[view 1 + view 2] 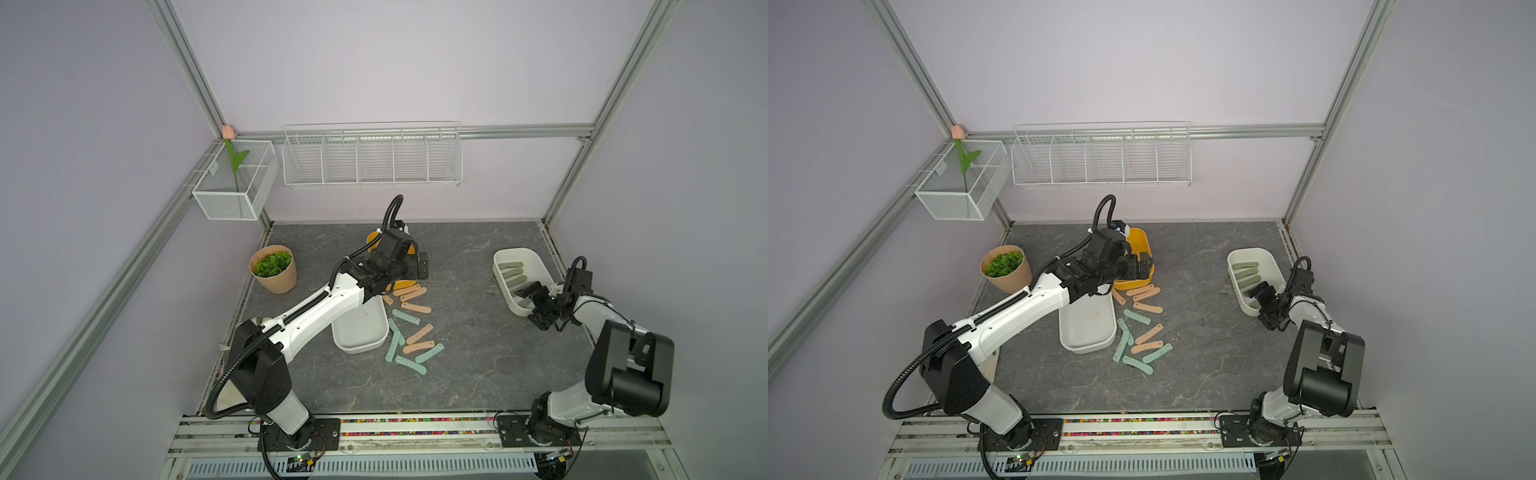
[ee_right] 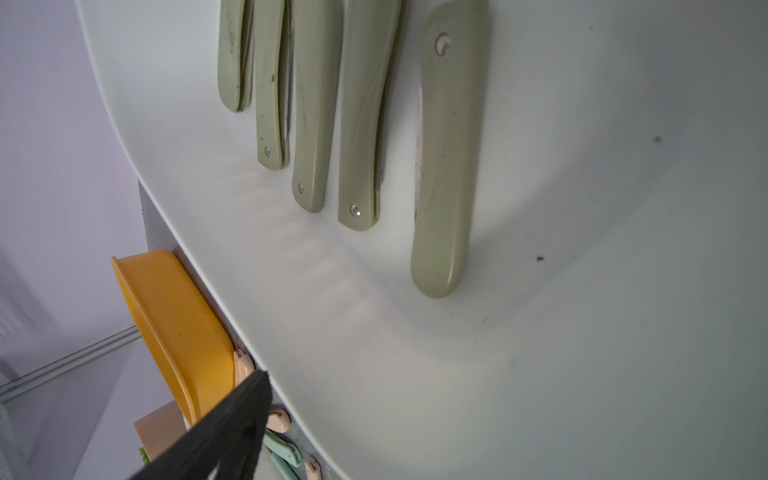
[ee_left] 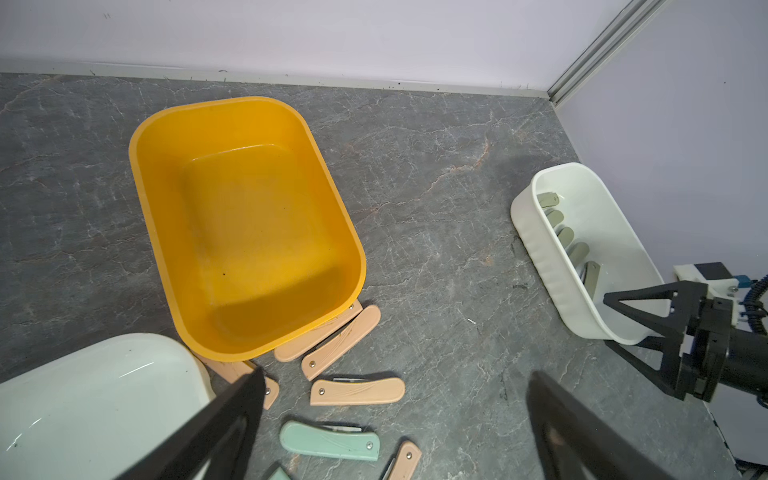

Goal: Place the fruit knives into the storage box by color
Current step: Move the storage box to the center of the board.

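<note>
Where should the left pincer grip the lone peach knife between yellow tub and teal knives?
Mid-handle, across its narrow width, from straight above: the peach knife lies flat on the table, both long edges clear, so the open left pincer should straddle it.

Olive knives (image 2: 446, 166), peach knives (image 3: 357, 390) and mint knives (image 3: 330, 440) show against white tubs (image 3: 540, 257), a yellow tub (image 3: 166, 187) and a grey veined tabletop (image 3: 436, 187)

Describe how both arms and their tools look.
Both the left arm and right arm have white link shells and black joint housings. A black corrugated hose runs along the left arm; a thinner black cable loops at the right wrist. The left tool and right tool are black, with triangular open-frame fingers.
</note>
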Controlling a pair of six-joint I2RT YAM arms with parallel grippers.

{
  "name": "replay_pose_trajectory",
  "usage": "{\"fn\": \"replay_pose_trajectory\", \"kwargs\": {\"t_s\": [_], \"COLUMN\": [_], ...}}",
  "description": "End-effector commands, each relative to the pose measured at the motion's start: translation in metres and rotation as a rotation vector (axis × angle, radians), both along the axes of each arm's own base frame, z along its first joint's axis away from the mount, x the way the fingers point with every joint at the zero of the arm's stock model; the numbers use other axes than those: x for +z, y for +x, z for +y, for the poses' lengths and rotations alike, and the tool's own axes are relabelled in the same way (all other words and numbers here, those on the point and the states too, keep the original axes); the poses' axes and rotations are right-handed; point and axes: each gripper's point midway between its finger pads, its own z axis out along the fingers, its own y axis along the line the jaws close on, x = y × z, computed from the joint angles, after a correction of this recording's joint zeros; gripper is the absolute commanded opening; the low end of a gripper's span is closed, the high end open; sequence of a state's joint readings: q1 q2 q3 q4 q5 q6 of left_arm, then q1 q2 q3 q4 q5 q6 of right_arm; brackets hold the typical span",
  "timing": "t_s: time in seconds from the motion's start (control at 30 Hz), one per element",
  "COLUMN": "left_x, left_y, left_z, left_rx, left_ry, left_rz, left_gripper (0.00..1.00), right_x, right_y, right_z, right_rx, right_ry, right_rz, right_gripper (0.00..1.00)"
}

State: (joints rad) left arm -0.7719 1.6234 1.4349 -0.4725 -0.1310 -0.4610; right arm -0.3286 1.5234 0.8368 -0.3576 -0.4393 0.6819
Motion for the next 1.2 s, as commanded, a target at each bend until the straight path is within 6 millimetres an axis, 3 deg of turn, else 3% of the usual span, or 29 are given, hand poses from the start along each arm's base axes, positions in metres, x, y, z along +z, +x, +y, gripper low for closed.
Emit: {"fn": "replay_pose_trajectory", "kwargs": {"t_s": [0.0, 0.27, 0.6, 0.77, 1.0, 1.17], "left_x": [0.002, -0.019, -0.063, -0.079, -0.097, -0.106], "left_y": [0.014, 0.065, 0.129, 0.148, 0.164, 0.169], "left_z": [0.002, -0.001, -0.011, -0.021, -0.031, -0.046], "left_rx": [0.004, 0.01, 0.039, 0.017, 0.025, 0.008], "left_ry": [0.029, 0.145, 0.29, 0.307, 0.236, 0.149], "left_rz": [-0.006, 0.025, 0.106, 0.125, 0.153, 0.172], "left_gripper": [0.99, 0.99, 0.99, 0.99, 0.99, 0.99], "right_x": [0.02, 0.057, 0.098, 0.097, 0.079, 0.087], "right_y": [0.007, -0.029, -0.065, -0.077, -0.091, -0.098], "right_z": [0.012, 0.027, 0.04, 0.043, 0.048, 0.047], "right_rx": [0.044, 0.113, 0.198, 0.206, 0.215, 0.212], "right_ry": [0.006, -0.086, -0.148, -0.156, -0.138, -0.162], "right_rz": [-0.052, -0.127, -0.222, -0.231, -0.189, -0.2], "right_gripper": [0.92, 0.92, 0.91, 0.91, 0.91, 0.91]}}
